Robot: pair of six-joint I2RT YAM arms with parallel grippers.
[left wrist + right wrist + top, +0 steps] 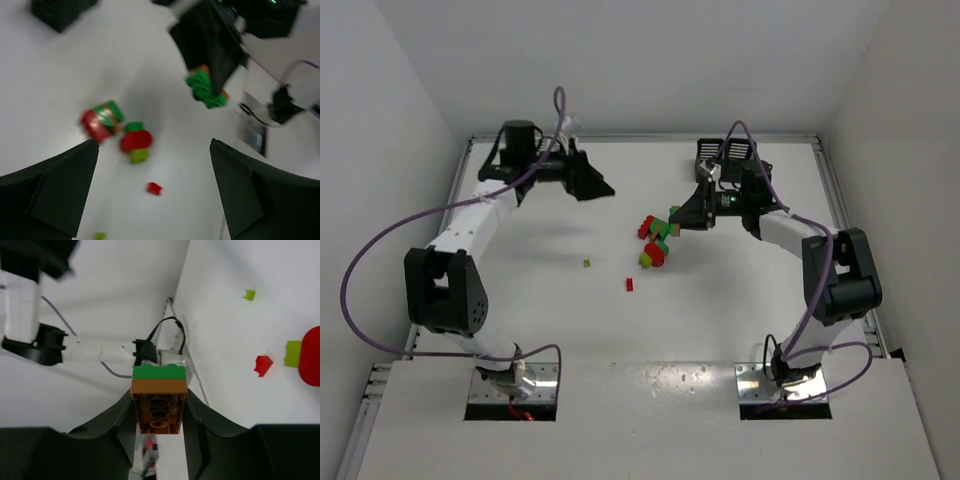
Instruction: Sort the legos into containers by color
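My right gripper [680, 217] is shut on a joined brown-and-green lego chunk [159, 400] and holds it above the table. It also shows in the left wrist view [206, 92]. A heap of red, green and yellow-green legos [655, 242] lies just left of it. A tiny red lego [629, 284] and a tiny yellow-green one [587, 263] lie apart, nearer me. My left gripper [594, 186] is open and empty, raised left of the heap. A black bin [708, 155] and a white bin [740, 150] stand at the back, partly hidden by the arms.
White walls enclose the table on three sides. In the left wrist view a black bin [60, 11] is at the top left, blurred. Purple cables loop off both arms. Metal rails run along the table's side edges.
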